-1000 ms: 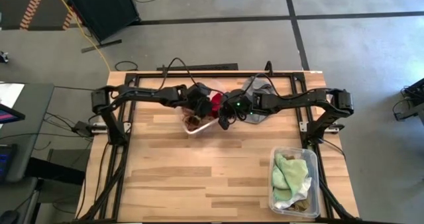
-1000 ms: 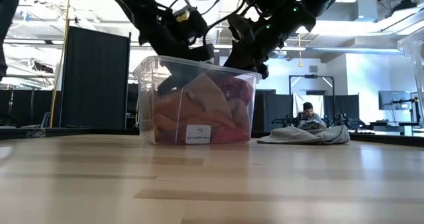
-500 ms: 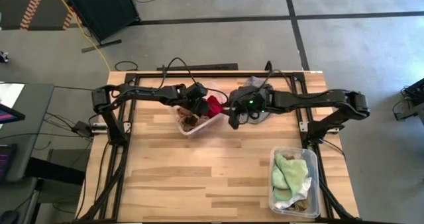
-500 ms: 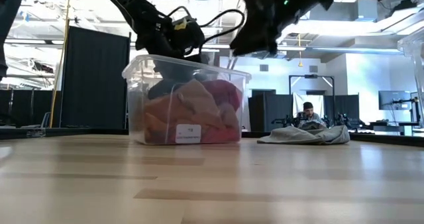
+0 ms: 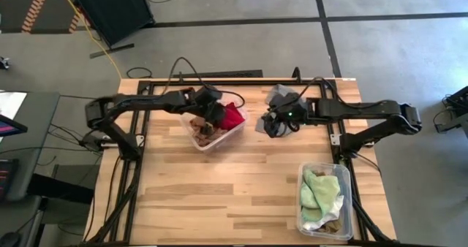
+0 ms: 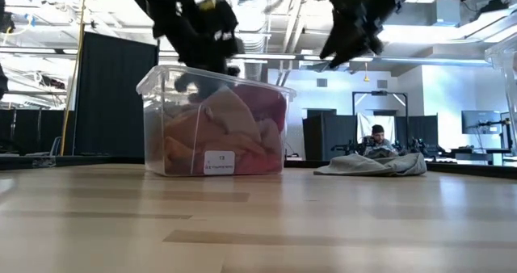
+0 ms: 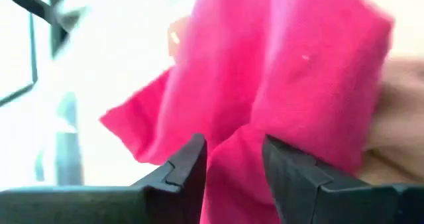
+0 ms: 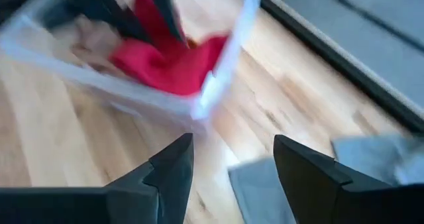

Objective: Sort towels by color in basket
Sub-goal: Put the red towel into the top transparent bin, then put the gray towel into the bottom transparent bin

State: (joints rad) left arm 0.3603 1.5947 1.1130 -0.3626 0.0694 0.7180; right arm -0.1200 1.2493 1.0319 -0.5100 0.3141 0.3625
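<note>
- High view: the left tool (image 5: 213, 115) sits inside the clear bin (image 5: 199, 140) at the far middle of the bench (image 5: 219, 196), fingers (image 7: 189, 168) part-open around the red towel (image 5: 232, 117).
- Tan and orange towels (image 6: 202, 136) lie in the same bin.
- Right tool (image 5: 269, 126) hovers open and empty just beside the bin, over the grey towel (image 5: 287, 98).
- Pale green towel (image 5: 320, 191) fills the near-right bin (image 5: 301, 221).

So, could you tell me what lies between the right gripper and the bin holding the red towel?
Only bare tabletop, as the high view shows: the right gripper, jaws open, hangs apart from the bin with the red towel.
</note>
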